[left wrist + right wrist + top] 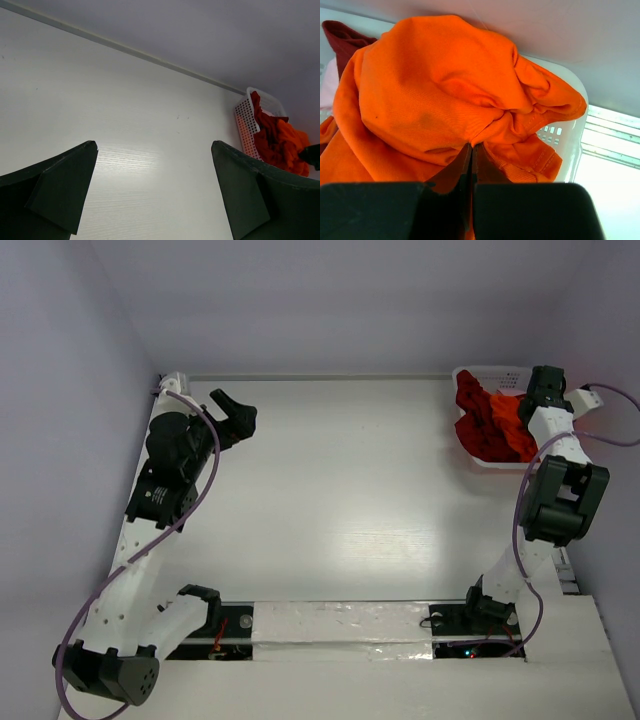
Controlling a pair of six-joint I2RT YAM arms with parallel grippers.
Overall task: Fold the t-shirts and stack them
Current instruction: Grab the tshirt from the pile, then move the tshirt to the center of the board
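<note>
The t-shirts lie crumpled in a white lattice basket (487,371) at the table's far right corner. A bright orange t-shirt (435,85) is on top, and dark crimson cloth (342,40) shows behind it on the left. My right gripper (472,146) is down in the basket, shut on a pinched fold of the orange t-shirt. From above the orange t-shirt (510,410) lies beside a crimson one (472,400), under the right gripper (543,392). My left gripper (236,420) hovers at the far left, wide open and holding nothing. Its view shows bare table between the fingertips (90,147).
The white table (340,480) is bounded by grey walls at the back and on both sides. Across the table in the left wrist view stands the basket (243,125), with orange cloth (290,145) and crimson cloth (262,135) in it. Both arm bases sit at the near edge.
</note>
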